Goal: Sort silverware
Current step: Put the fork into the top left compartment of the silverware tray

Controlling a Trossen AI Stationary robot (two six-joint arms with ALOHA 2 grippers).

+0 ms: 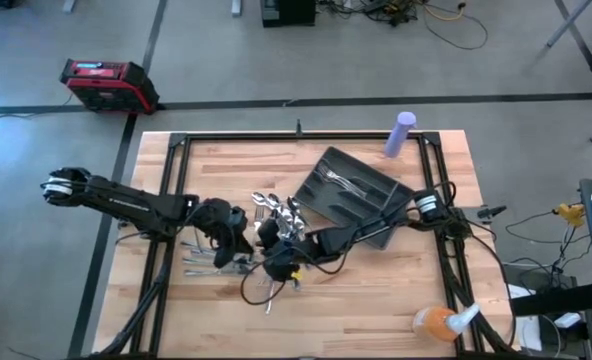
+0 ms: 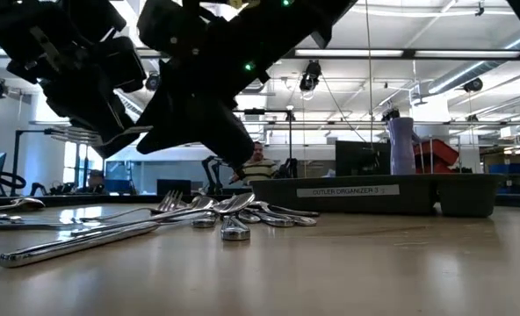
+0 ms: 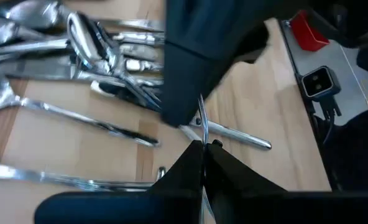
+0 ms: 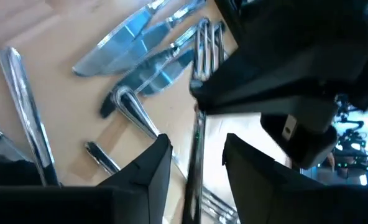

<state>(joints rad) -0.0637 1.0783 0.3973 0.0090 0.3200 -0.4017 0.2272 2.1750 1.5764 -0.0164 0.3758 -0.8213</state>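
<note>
Two wrist views differ: left gripper jaws clamp silverware; right gripper jaws apart.

Large workshop room with grey floor

A red case stands on the grey floor crossed by dark tape lines; long ceiling lamps light the room, with a window behind.

Right gripper with fingers spread apart over the wooden table, a slim metal piece running between them, knives, fork, handles lying beyond, other arm's dark body just ahead.
</note>
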